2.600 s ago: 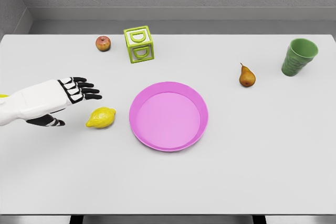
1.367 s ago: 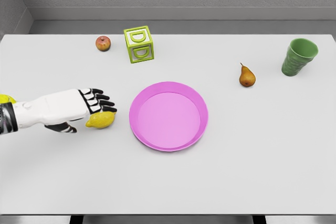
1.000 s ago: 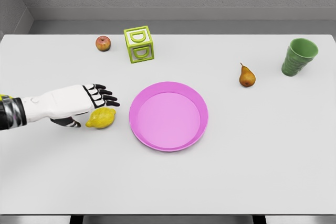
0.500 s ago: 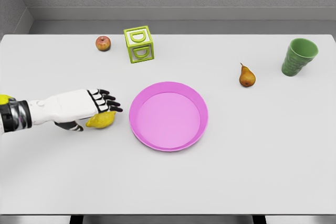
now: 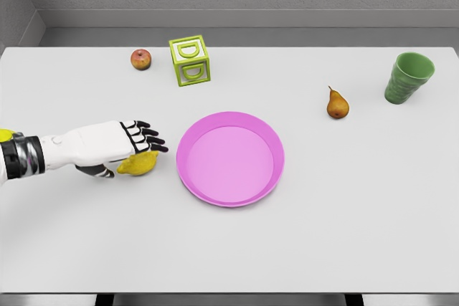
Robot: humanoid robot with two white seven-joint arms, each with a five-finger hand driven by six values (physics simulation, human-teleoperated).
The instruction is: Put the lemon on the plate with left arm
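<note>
Head view. The left hand (image 5: 118, 145) reaches in from the left edge, palm down over the lemon (image 5: 139, 163); its fingers (image 5: 149, 140) are spread above the fruit and its thumb lies at the near left side, not clamped on it. The lemon rests on the table (image 5: 229, 249), just left of the pink plate (image 5: 230, 158) and apart from its rim. At the far left stand an apple (image 5: 141, 59) and, beside it, a green block (image 5: 189, 60). Right of the plate lies a pear (image 5: 337, 104); a green cup (image 5: 409, 77) stands at the far right.
</note>
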